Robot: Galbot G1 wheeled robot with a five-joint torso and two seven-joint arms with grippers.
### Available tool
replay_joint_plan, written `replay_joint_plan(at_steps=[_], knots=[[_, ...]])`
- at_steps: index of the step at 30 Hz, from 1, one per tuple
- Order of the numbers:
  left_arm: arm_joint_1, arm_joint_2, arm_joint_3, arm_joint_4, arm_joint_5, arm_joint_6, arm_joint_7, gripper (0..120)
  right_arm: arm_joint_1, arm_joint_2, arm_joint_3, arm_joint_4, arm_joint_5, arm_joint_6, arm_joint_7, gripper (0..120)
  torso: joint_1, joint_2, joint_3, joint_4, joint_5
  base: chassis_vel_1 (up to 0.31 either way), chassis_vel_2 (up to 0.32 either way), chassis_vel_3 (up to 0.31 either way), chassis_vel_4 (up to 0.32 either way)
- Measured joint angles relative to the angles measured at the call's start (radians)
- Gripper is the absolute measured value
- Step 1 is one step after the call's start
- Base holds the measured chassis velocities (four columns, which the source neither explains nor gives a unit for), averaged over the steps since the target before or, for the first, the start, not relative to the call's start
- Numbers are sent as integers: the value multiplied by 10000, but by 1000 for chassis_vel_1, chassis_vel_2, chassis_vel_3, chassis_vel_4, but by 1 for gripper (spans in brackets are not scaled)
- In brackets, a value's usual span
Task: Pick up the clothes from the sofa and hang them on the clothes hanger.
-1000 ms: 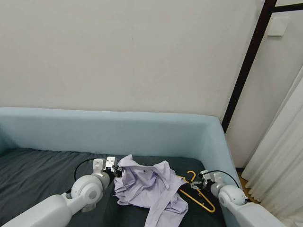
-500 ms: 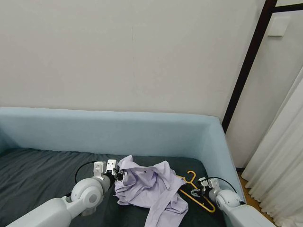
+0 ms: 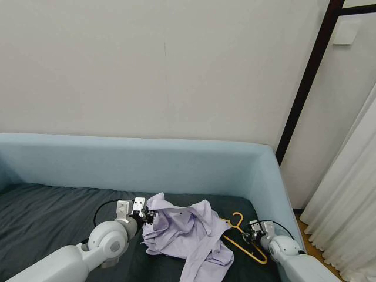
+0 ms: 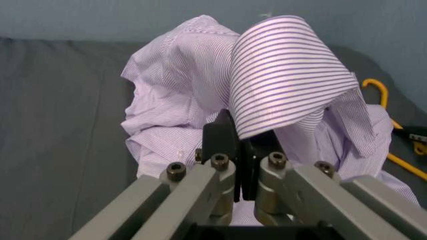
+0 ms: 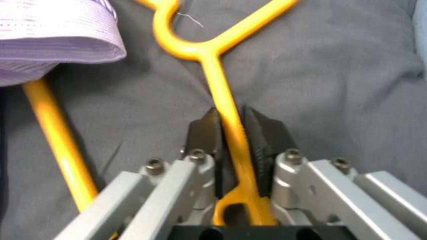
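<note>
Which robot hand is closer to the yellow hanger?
Right. The right gripper is closing its jaws on the yellow plastic hanger. The left gripper holds the purple striped shirt, on the shirt's far side from the hanger.

Right gripper (image 3: 252, 230) sank lower — onto the hanger (image 3: 237, 217).

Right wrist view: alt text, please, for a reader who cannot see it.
The right gripper is closing on a bar of the orange hanger lying on the dark grey sofa cushion. A fold of lilac striped shirt covers part of another bar.
</note>
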Motion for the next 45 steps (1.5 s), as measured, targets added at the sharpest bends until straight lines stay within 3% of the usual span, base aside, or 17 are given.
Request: replay_joint_plan(at_steps=[3,11,25,32,37,41,45], knots=[[45,-6,0,-6,11,0,0,0,-36,-15,1,29,-2,-6,-37,4,0,0,0,-1,0,0,0,0,0],[120,56,-48,-36,35,-1,0,0,-113,-65,231,401,137,103,235,4,0,0,1,-2,1,0,0,0,0],[271,134,-124,32,122,-48,46,0,359,-513,635,2306,841,415,2135,4,0,-1,1,3,0,0,0,0,0],[91,240,-176,-152,12,-70,6,0,-168,-1476,683,4159,171,851,2525,4,0,-1,1,-2,2,0,0,0,0],[-319,372,-176,-335,-360,-71,-145,0,-1383,-2505,688,6119,-738,1266,2610,4,0,-1,0,3,2,0,0,0,0],[-774,542,-74,-423,-662,-34,-186,0,-2706,-3227,1018,7473,-1679,1659,2615,4,0,0,0,-8,3,0,0,0,0],[-847,593,-63,-439,-717,-17,-207,0,-3007,-3374,1091,7770,-2001,1801,2607,4,0,0,0,-6,0,0,0,0,0]])
